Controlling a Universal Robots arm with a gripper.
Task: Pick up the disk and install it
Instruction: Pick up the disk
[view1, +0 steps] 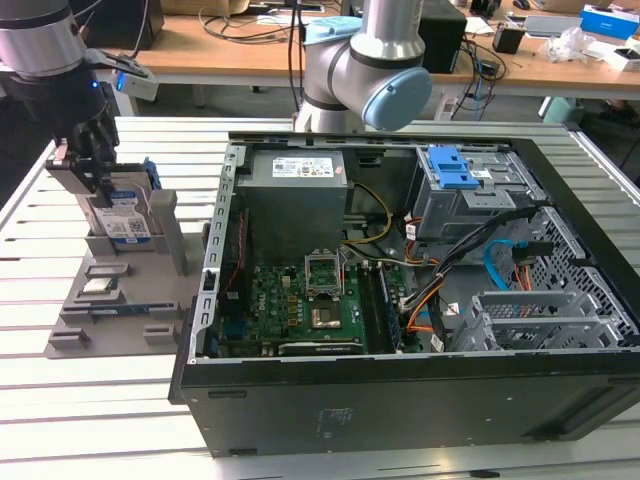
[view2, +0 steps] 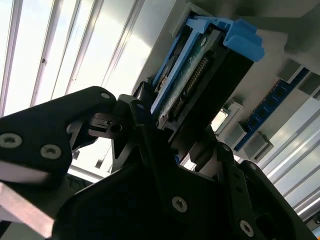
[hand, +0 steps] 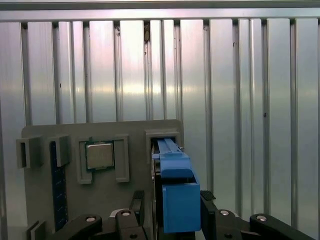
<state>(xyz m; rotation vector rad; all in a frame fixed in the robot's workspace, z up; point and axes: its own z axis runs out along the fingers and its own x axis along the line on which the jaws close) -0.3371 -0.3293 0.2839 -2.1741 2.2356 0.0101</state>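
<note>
The disk (view1: 125, 222), a silver drive with a white-and-blue label in a blue caddy, stands on edge in a slot of the grey holder (view1: 120, 290) at the exterior view's left. My gripper (view1: 95, 170) reaches down over its top edge. In the first wrist view the blue caddy of the disk (hand: 177, 195) sits tight between my black fingers (hand: 207, 210), and my gripper (hand: 175, 210) is shut on it. The second wrist view shows the disk (view2: 200, 75) end on, connector side visible, with my gripper (view2: 172, 135) clamped on its near end.
The holder (hand: 125, 130) also carries a processor chip (hand: 100, 155) and a memory stick (hand: 58, 190). To the exterior view's right lies the open computer case (view1: 400, 260) with a grey power supply (view1: 295, 190), a drive bay with a blue latch (view1: 455, 170) and loose cables. The arm's base (view1: 370, 70) stands behind it.
</note>
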